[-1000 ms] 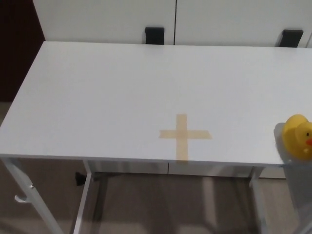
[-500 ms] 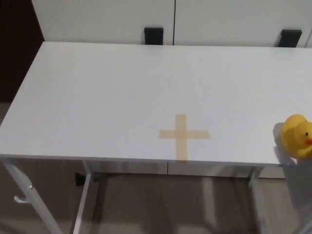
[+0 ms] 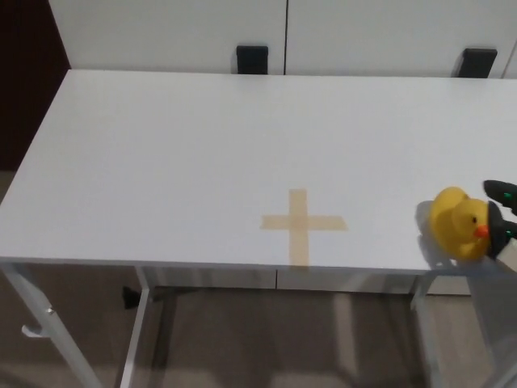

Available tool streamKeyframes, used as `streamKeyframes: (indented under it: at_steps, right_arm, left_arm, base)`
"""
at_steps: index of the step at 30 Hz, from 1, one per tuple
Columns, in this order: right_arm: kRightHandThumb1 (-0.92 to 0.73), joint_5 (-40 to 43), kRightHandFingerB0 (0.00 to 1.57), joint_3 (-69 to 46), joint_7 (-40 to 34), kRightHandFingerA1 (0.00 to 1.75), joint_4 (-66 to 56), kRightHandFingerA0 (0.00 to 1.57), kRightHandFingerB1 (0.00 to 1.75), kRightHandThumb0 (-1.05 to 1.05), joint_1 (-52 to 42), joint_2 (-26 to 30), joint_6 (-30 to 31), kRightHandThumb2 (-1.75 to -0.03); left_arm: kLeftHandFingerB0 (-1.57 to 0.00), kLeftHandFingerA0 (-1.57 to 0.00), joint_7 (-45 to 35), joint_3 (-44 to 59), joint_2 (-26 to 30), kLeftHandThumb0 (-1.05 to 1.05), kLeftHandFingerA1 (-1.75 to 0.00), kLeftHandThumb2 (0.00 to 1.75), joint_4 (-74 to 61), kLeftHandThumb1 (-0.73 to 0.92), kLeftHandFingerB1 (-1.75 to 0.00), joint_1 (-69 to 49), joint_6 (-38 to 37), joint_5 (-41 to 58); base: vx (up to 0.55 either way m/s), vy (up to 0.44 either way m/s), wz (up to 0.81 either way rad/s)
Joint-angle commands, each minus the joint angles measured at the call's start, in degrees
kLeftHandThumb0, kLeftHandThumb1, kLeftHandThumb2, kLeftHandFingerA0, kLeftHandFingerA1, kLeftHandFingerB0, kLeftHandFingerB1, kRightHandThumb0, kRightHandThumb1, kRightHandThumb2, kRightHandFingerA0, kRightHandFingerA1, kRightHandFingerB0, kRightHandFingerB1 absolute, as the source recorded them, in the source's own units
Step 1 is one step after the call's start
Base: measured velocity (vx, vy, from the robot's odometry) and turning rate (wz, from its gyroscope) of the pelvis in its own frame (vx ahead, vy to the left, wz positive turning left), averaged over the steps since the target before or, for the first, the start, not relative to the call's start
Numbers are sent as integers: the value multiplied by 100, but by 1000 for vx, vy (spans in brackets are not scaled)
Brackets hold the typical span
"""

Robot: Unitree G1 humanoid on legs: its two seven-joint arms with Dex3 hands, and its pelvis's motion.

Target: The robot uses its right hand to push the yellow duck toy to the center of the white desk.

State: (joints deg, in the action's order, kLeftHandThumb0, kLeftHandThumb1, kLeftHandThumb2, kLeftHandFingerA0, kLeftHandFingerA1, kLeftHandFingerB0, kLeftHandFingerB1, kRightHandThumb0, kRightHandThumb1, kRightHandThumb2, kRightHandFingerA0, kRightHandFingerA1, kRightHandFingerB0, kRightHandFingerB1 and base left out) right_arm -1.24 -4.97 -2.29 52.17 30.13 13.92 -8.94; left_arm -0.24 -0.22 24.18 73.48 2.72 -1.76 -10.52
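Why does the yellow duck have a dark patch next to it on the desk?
In the head view that patch is the yellow duck's shadow, falling to its left on the white desk; the light is soft and even, with no strong glare; the right robot hand at the picture's edge looks slightly blurred.

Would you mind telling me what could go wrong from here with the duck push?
The yellow duck sits close to the white desk's front edge, so a push angled slightly toward that edge could tip it off. The right hand touches only the duck's beak side, so the rounded toy may spin or slip aside instead of travelling toward the tape cross.
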Motion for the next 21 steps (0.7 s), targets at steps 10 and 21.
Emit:
streamKeyframes:
  at_steps: [10,21]
  right_arm:
    - [-92,-259,34,326,-87,52,64,44,40,-83,58,-270,239,-74]
    - [-92,-221,26,413,-543,51,-88,24,39,-76,101,-1006,434,-71]
  left_arm:
    - [-84,-76,95,-82,-156,-20,-83,67,96,64,-59,-14,-33,-38]
    - [-80,-76,55,-196,-132,-22,-75,60,59,67,-55,-110,-74,-97]
  base:
    - [0,0,0]
    - [0,0,0]
